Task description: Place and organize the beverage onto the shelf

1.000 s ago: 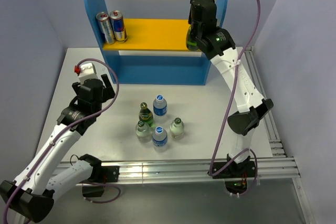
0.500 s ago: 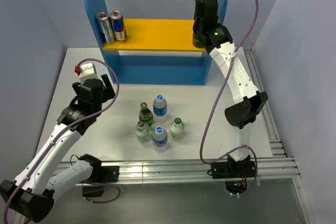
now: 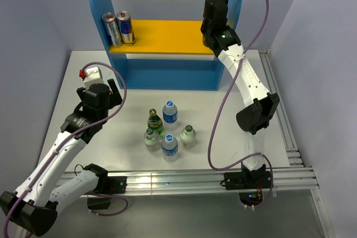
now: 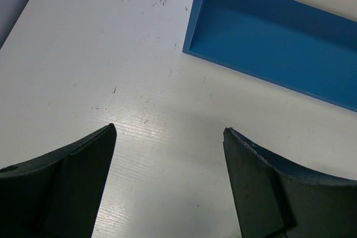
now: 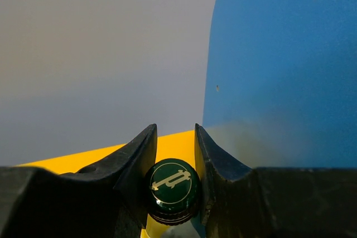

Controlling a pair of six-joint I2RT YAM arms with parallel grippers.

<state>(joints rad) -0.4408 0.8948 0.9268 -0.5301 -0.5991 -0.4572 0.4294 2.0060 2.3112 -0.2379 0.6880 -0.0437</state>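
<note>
My right gripper is shut on the cap of a dark green bottle and holds it upright over the right end of the shelf's yellow upper board, next to the blue side panel. In the top view the right gripper hides that bottle. Several bottles stand clustered on the table: a dark green one, two blue-capped, two green-capped. My left gripper is open and empty over bare table, left of the cluster.
Two metal cans stand at the left end of the yellow board. The shelf's blue base lies ahead of the left gripper. Grey walls close in on the left, back and right. A metal rail runs along the near edge.
My right arm has swung the green bottle back and right along the upper board toward the right side panel, and its elbow has shifted. The left arm has not moved.
</note>
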